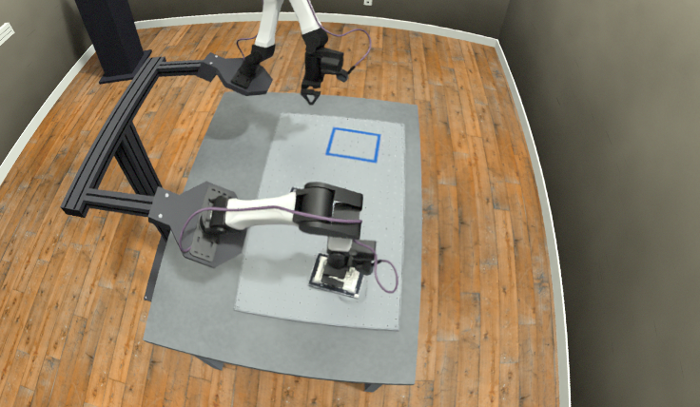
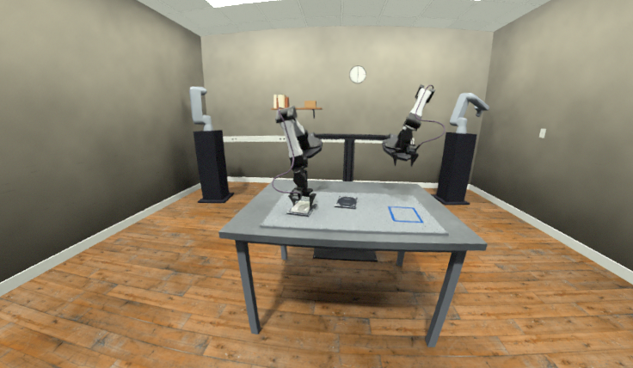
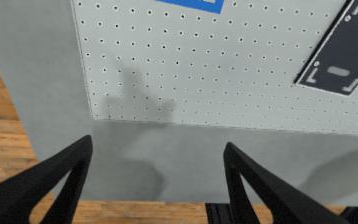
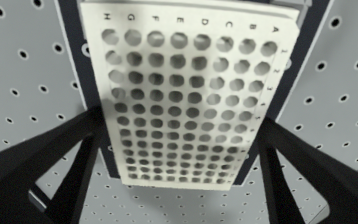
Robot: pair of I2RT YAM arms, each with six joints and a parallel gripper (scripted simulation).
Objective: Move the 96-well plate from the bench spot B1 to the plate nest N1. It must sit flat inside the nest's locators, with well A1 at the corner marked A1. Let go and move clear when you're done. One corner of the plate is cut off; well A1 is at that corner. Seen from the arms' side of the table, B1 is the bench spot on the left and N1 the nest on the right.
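Observation:
The white 96-well plate (image 4: 180,102) (image 1: 351,283) (image 2: 301,206) lies on the dark nest (image 4: 75,27) (image 2: 293,213). In the right wrist view its cut corner, by A and 1, is at the upper right. The nest's dark rim shows along both long sides of the plate; its A1 mark cannot be made out. My right gripper (image 4: 181,119) (image 2: 302,202) is open, with one finger beside each long side of the plate. Small gaps to the fingers cannot be judged. My left gripper (image 3: 160,145) (image 1: 310,98) (image 2: 403,164) is open and empty, high near the table's edge on its own side.
The blue outline of the bench spot (image 1: 351,157) (image 2: 407,222) holds no plate. A dark fixture with a round top (image 2: 346,202) stands between it and the nest, partly under the right arm in the top view. The perforated board (image 1: 292,151) lies on the grey table (image 1: 281,348).

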